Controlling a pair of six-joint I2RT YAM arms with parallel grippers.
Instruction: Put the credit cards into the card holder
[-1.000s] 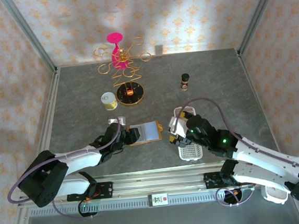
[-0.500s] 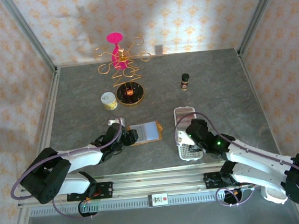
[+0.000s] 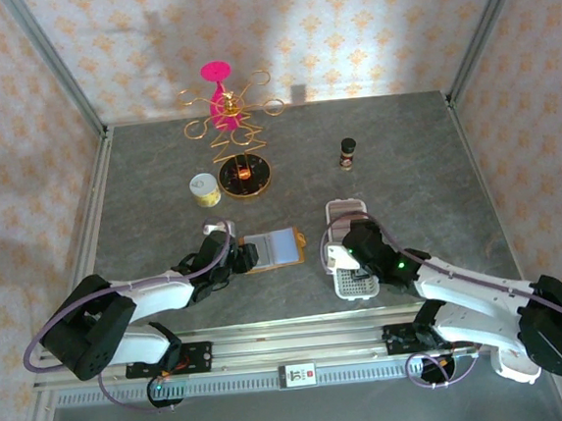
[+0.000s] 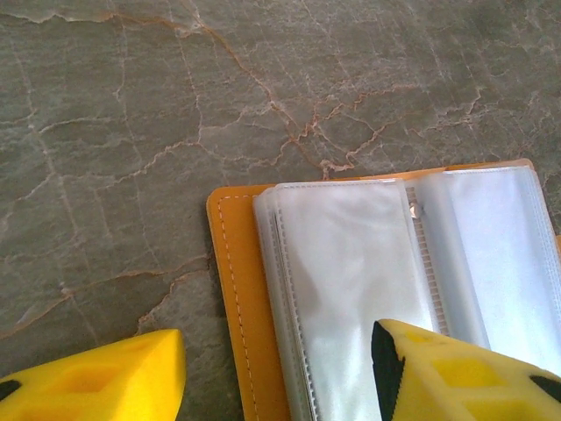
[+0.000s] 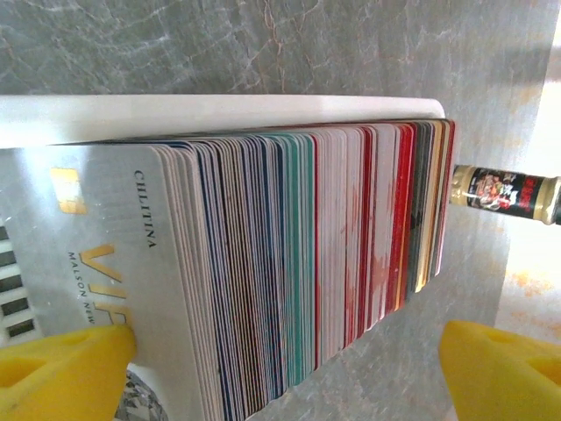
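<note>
Here the right tool (image 5: 287, 351) straddles the credit cards (image 5: 289, 246), jaws wide.

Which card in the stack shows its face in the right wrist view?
The silver card at the left end, with gold chip and VIP lettering; the others show just their edges.

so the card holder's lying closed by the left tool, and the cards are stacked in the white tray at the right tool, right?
No: the card holder lies open, clear sleeves up, as the left wrist view shows. The rest holds: it is by the left tool, and the credit cards sit stacked in the white tray at the right tool.
</note>
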